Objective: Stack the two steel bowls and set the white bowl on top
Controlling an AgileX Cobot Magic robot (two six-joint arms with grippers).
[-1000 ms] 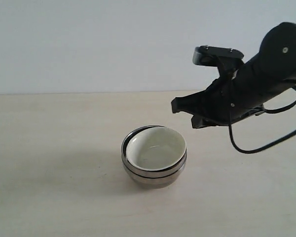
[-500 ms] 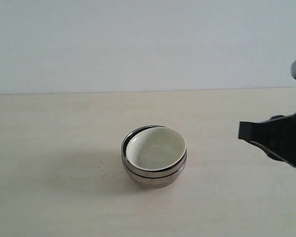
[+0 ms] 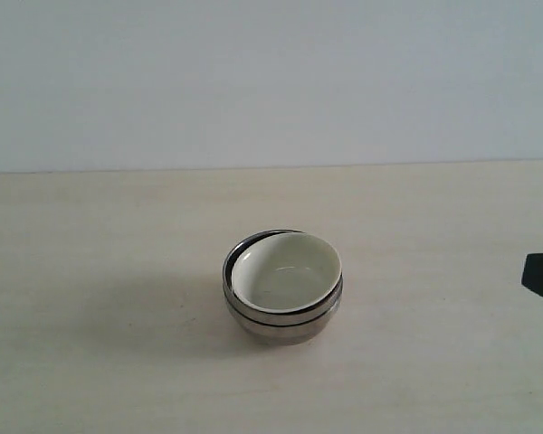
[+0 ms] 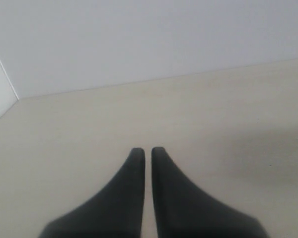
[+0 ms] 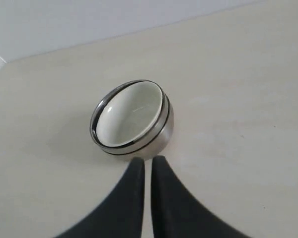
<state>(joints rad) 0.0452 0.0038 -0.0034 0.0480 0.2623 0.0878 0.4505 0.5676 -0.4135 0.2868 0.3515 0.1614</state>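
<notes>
Centrally, the exterior view shows the glossy white bowl (image 3: pixel 285 271) nested, slightly tilted, in the stacked mirror-bright steel bowls (image 3: pixel 285 324) on a pale matte table (image 3: pixel 90 362). Only the wrist views reveal finger state: left gripper (image 4: pixel 145 151) and right gripper (image 5: pixel 145 161) both clenched on nothing.

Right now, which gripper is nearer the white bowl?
Right. The right gripper sees the white bowl, well ahead and to the left; the left gripper sees only table, no bowl.
</notes>
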